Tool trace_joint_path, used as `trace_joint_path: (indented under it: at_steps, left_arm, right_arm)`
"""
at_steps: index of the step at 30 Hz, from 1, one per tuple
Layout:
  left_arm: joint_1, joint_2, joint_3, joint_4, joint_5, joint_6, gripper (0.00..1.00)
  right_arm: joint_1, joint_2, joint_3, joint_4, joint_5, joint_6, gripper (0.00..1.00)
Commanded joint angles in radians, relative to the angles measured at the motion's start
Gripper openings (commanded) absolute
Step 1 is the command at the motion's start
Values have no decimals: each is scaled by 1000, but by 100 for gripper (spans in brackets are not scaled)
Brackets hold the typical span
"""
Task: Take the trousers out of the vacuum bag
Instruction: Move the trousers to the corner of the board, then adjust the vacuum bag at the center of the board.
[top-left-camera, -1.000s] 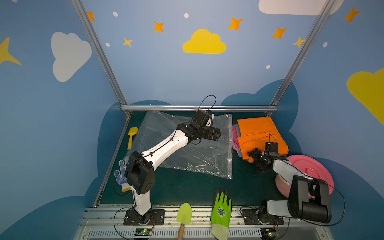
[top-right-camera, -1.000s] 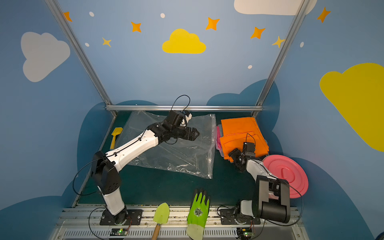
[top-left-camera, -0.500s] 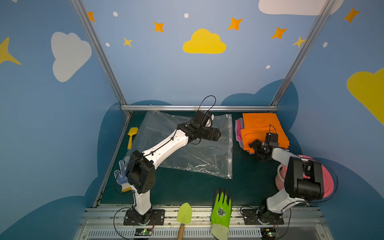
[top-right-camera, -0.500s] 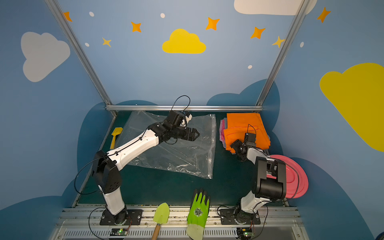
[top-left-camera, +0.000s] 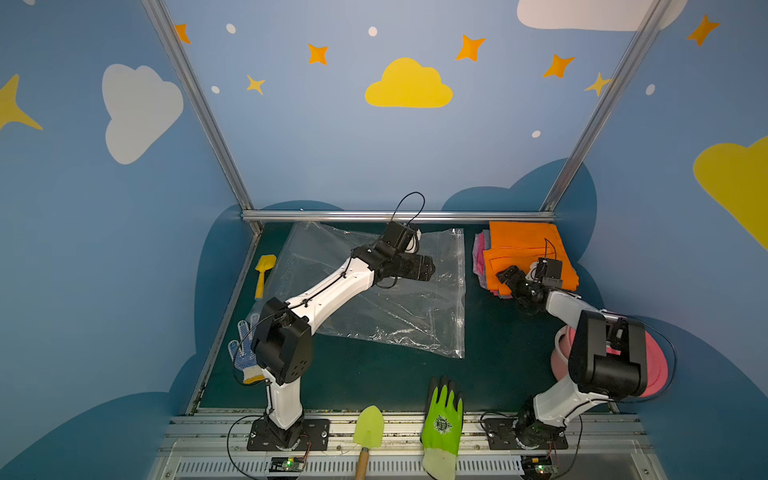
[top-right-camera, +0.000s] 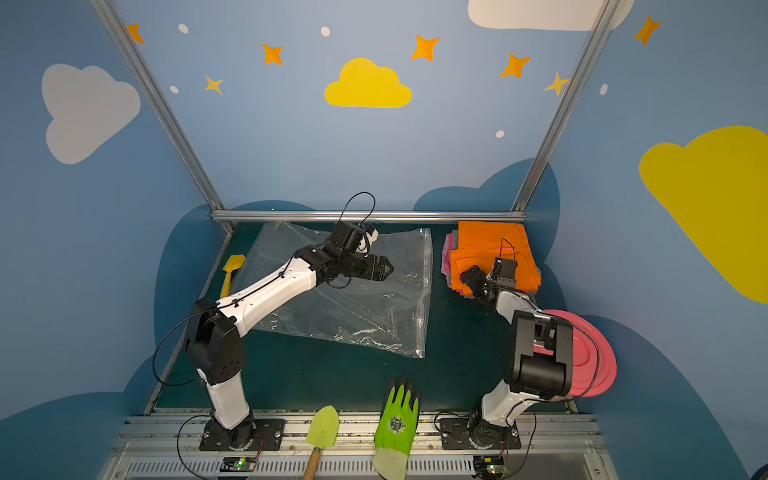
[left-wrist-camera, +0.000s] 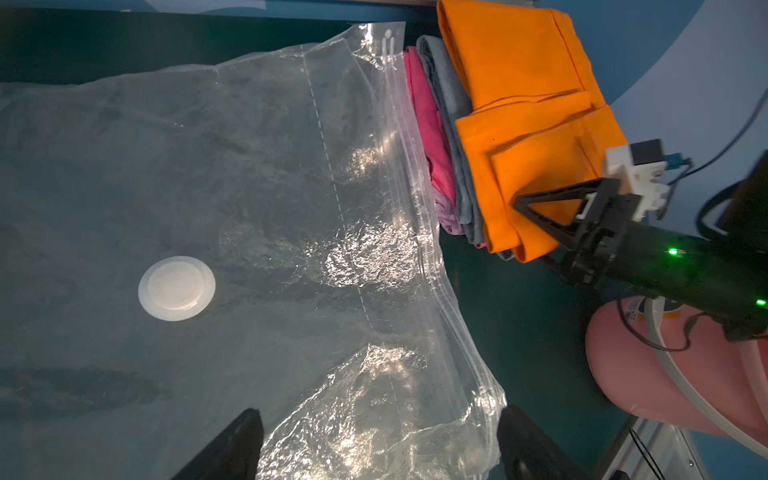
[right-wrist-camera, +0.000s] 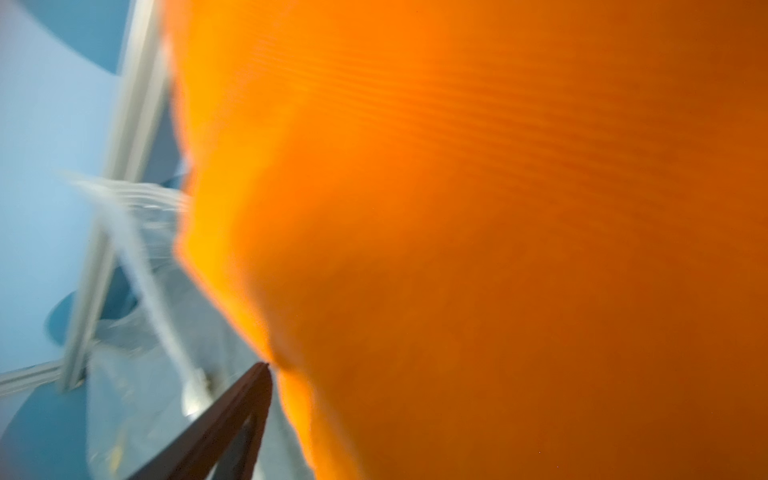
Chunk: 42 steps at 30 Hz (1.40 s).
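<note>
Seemingly soft and floppy, the stacked trousers (top-left-camera: 519, 249) lie just beside the empty vacuum bag (top-left-camera: 415, 316); probably best pinched at a folded edge. Above the bag the left gripper (left-wrist-camera: 380, 411) gapes; the right gripper (top-left-camera: 508, 276) is spread too.

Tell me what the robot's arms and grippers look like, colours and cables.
The left arm and right arm have white shell links between bulky black joints, on black base plates. The left gripper and right gripper are black; the right's finger is an open triangular frame. A thin black cable loops over each wrist. Green lights glow on the right arm.
</note>
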<state>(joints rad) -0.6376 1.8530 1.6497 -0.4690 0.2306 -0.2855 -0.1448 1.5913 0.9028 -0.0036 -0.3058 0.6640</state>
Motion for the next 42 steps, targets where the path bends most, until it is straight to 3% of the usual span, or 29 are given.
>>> trace_joint_path:
  at_steps: [1,6,13,22,29,42]
  left_arm:
    - [25,-37,-20,13,-11,-10,89]
    - [67,-69,-62,37,-74,-29,89]
    - [136,-119,-170,58,-184,-89,89]
    - [217,-180,-415,172,-267,-231,89]
    - [256,-180,-531,191,-288,-263,88]
    - [276,-136,-630,195,-238,-289,88]
  right_arm:
    - [39,-123,21,95,-99,-72,90]
    - [141,-239,55,30,-111,-132,90]
    - [322,-243,163,-53,-127,-166,90]
    - [487,-25,153,32,-190,-106,90]
    - [518,117,78,114,-226,-76,89]
    - [461,247,72,73,-104,-183,89]
